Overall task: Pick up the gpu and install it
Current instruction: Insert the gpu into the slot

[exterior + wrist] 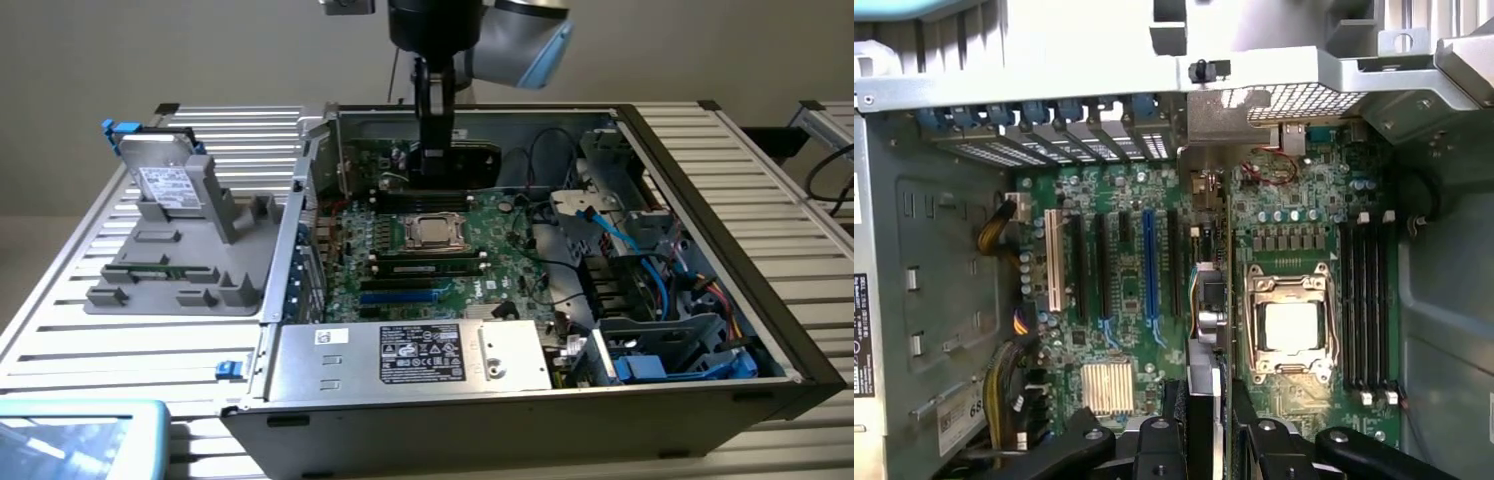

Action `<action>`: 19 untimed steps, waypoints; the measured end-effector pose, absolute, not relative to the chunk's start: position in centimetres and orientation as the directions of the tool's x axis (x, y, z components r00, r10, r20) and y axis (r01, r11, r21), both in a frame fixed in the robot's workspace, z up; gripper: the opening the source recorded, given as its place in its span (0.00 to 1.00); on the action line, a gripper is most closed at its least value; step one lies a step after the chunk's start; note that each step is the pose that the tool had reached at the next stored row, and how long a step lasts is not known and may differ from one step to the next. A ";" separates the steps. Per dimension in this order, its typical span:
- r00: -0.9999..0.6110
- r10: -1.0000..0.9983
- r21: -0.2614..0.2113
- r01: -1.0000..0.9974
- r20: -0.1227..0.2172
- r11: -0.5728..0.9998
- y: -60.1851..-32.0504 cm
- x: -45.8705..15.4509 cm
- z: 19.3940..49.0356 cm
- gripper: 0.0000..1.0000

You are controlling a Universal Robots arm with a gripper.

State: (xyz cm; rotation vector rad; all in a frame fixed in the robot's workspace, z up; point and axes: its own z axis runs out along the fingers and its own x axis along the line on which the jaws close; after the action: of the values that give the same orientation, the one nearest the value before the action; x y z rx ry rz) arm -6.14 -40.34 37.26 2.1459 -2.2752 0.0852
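The gpu point(1209, 300) shows edge-on in the wrist view, a thin card with a silver edge held upright between my two black fingers point(1159, 440). My gripper point(1209, 425) is shut on it. The card hangs over the green motherboard point(1304, 200), between the row of expansion slots with the blue slot point(1150, 260) and the CPU socket point(1289, 325). In the exterior view my gripper point(434, 150) reaches straight down into the open computer case point(747, 300), over the far part of the motherboard point(501, 250).
A power supply point(414, 355) sits at the case's near edge, and a drive cage with blue cables point(654, 340) is on the exterior view's right. On the exterior view's left, a grey tray point(147, 290) holds a silver hard drive point(167, 185) and a memory stick point(167, 270).
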 end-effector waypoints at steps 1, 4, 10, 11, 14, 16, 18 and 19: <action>-0.058 -0.997 -0.031 -0.998 0.047 0.057 -40.4 -6.3 37.2 0.28; -0.056 -0.997 -0.031 -0.998 0.047 0.055 -40.6 -6.7 37.0 0.28; -0.054 -0.997 -0.031 -0.998 0.047 0.053 -41.0 -7.5 36.7 0.28; -0.054 -0.997 -0.031 -0.998 0.047 0.053 -41.1 -7.5 36.6 0.28; -0.052 -0.998 -0.031 -0.998 0.047 0.050 -41.4 -7.5 36.1 0.28; -0.051 -0.998 -0.031 -0.998 0.047 0.050 -41.5 -7.5 35.7 0.28; -0.051 -0.998 -0.031 -0.998 0.047 0.050 -41.7 -7.5 35.4 0.28; -0.051 -0.998 -0.031 -0.998 0.047 0.050 -41.8 -7.5 35.2 0.28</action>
State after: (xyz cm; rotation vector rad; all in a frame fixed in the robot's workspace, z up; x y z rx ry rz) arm -7.52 -41.76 35.18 2.1551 -2.2668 0.0855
